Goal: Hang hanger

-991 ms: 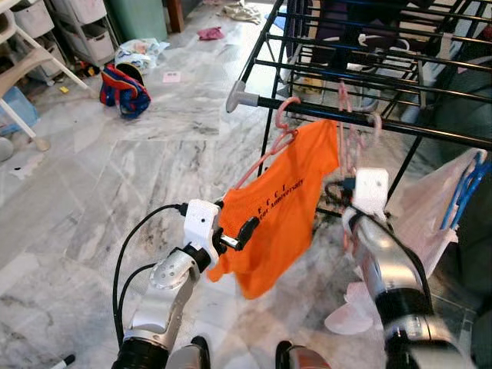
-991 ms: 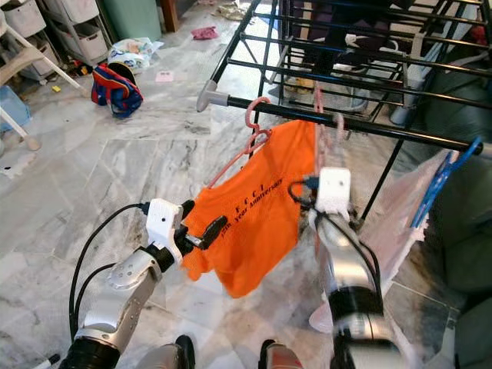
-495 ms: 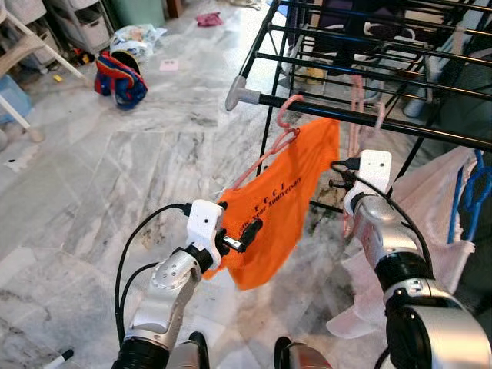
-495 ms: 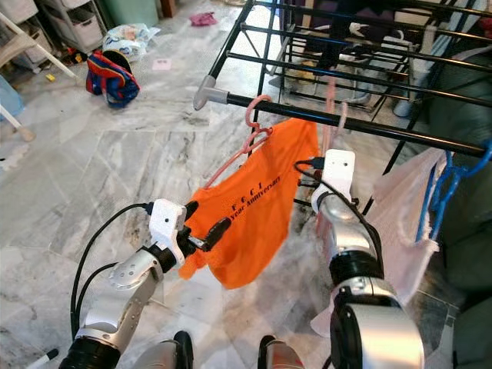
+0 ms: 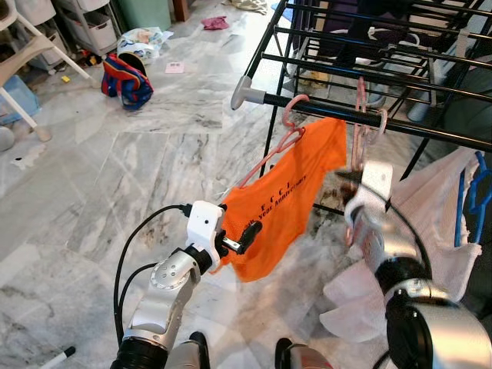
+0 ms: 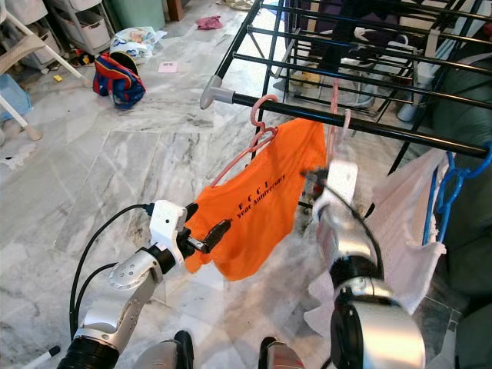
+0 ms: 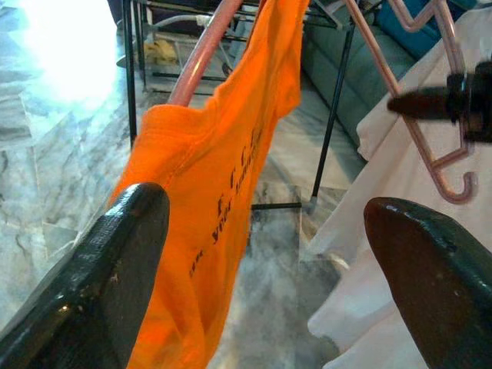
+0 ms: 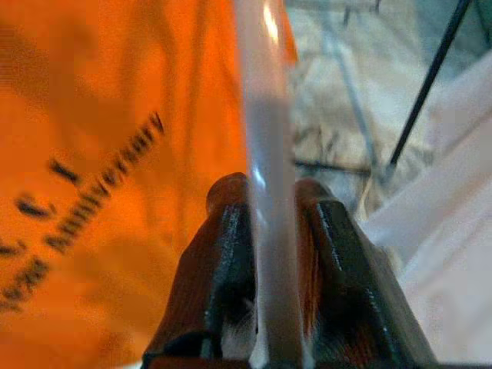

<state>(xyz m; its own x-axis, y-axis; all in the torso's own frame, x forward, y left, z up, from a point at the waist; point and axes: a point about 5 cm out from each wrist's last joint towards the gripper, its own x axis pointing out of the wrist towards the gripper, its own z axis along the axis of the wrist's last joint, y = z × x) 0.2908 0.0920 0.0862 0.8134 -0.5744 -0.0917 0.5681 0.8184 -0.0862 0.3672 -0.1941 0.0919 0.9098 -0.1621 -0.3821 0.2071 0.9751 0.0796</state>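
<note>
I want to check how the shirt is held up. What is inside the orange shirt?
A pink hanger runs inside the orange shirt; its hook sits over the black rack bar, one arm exposed. Its other arm is covered by cloth. The right gripper is shut on a second pink hanger.

pink hanger [image 5: 285, 131] | hook over black rack bar [image 5: 400, 123] | tilted | orange shirt [image 5: 284, 201] draped on it

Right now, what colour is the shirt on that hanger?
Orange with dark lettering; the shirt shows best in the left eye view.
</note>
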